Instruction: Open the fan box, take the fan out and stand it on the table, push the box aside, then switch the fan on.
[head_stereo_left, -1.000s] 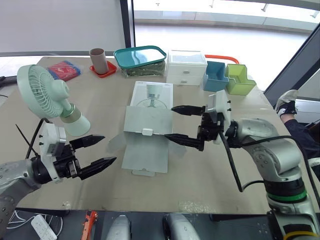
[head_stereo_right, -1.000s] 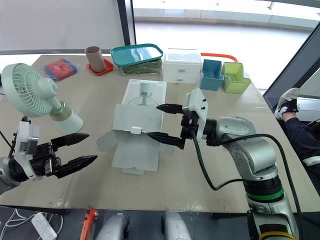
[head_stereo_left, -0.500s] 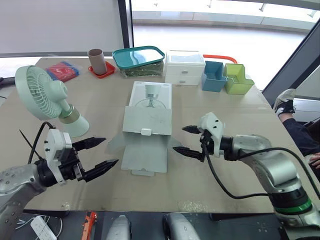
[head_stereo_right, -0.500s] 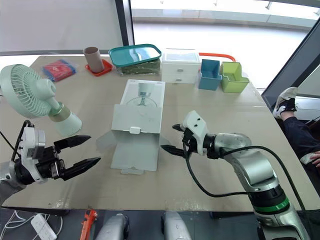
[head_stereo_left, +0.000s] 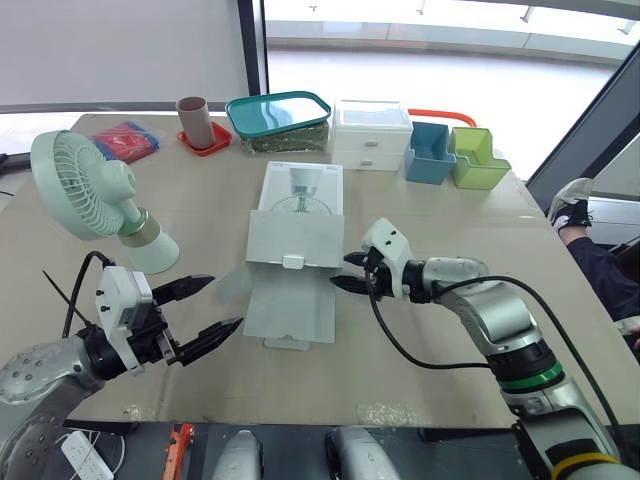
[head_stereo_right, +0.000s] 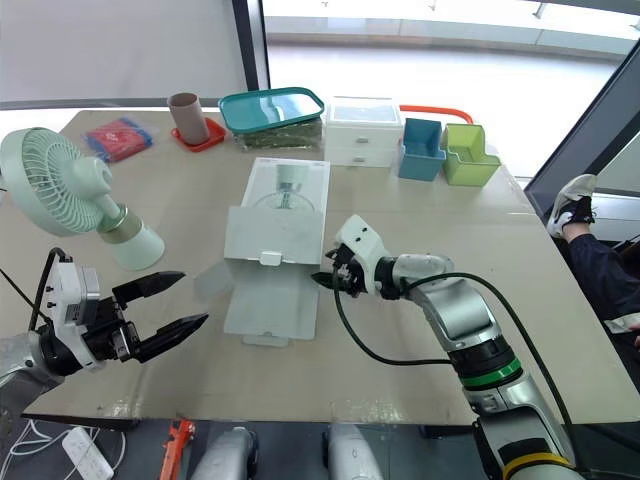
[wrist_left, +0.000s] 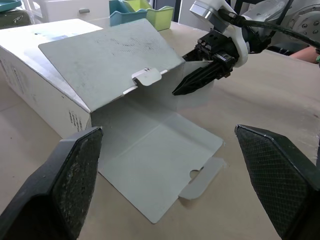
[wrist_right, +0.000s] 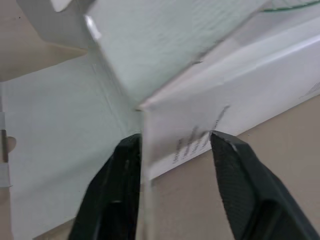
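Right gripper (head_stereo_left: 340, 271), fingers narrowly apart, straddles right wall of open white cardboard fan box (head_stereo_left: 297, 235); box lies front-to-back, mid worktop (head_stereo_left: 430, 370); left gripper (head_stereo_left: 227, 300) spread, farther.

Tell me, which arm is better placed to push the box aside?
Right: the right claw sits at the right side of the open white cardboard box; the left claw hovers open, apart from it.

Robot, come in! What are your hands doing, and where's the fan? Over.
Left gripper open, hovering by the box flaps. Right gripper open, fingers straddling box's right edge. Fan out, upright on table. Box not pushed aside yet.
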